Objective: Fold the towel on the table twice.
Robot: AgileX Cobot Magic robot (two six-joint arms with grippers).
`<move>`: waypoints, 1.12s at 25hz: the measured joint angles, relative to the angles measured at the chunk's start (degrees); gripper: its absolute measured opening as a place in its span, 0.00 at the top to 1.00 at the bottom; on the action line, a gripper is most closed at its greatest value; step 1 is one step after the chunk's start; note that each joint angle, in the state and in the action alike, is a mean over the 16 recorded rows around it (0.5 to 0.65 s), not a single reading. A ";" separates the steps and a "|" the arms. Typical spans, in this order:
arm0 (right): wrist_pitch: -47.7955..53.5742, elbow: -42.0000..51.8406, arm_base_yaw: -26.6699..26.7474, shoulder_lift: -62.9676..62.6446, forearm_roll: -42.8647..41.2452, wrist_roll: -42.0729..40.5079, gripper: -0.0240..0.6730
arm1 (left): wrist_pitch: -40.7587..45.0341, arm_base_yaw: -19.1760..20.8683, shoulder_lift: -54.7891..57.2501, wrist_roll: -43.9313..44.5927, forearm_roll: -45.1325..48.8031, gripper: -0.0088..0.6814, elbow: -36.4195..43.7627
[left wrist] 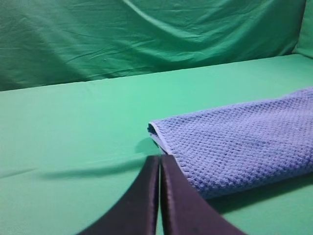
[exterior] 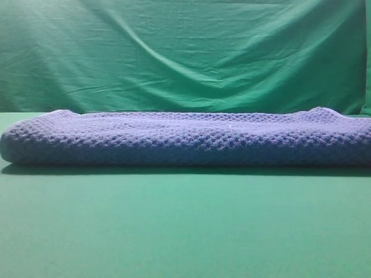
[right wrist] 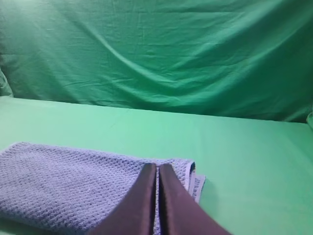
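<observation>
Across the middle of your high view lies the towel, a blue-grey waffle-weave cloth stretched as a long low band from the left edge to the right edge of the frame. It looks folded over, with a rounded, doubled front edge and a paler rim along the back. You see its left end at centre right of the left wrist view, its right end at lower centre of the right wrist view. It rests flat on the table, smooth plain green, filling the lower half.
</observation>
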 joint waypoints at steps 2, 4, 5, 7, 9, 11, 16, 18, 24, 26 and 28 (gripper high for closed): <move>-0.34 1.35 0.00 0.00 0.22 0.03 0.97 | -0.36 0.00 0.00 0.00 -0.51 0.99 0.32; 0.01 2.37 0.00 0.00 0.45 0.07 0.97 | -0.67 0.00 0.00 0.00 -1.07 0.99 0.43; 0.39 2.77 0.00 0.00 0.56 0.09 0.97 | -0.77 0.00 0.00 0.00 -1.35 0.99 0.45; 1.42 3.38 0.00 0.00 0.71 0.14 0.97 | -0.82 0.00 0.00 0.00 -1.88 0.99 0.52; 2.70 3.88 0.00 0.00 0.75 0.20 0.97 | -0.81 0.00 0.00 0.00 -2.22 0.99 0.70; 4.08 4.40 0.00 0.00 0.73 0.24 0.97 | -0.80 0.00 0.00 0.00 -2.30 0.99 1.08; 6.89 5.97 0.00 0.00 0.57 0.36 0.97 | -0.47 0.00 0.02 0.01 -1.42 0.99 2.53; 7.32 6.63 0.00 0.00 0.49 0.42 0.97 | 0.00 0.00 0.04 0.03 -0.84 0.99 3.11; 6.52 8.61 0.00 0.00 0.22 0.57 0.97 | 1.87 0.00 0.14 0.06 0.93 0.99 4.75; 5.91 9.15 0.00 0.00 0.16 0.60 0.97 | 2.49 0.00 0.18 0.08 1.50 0.99 5.09; 5.33 9.46 0.00 0.00 0.13 0.63 0.97 | 3.12 0.00 0.22 0.09 1.93 0.99 5.19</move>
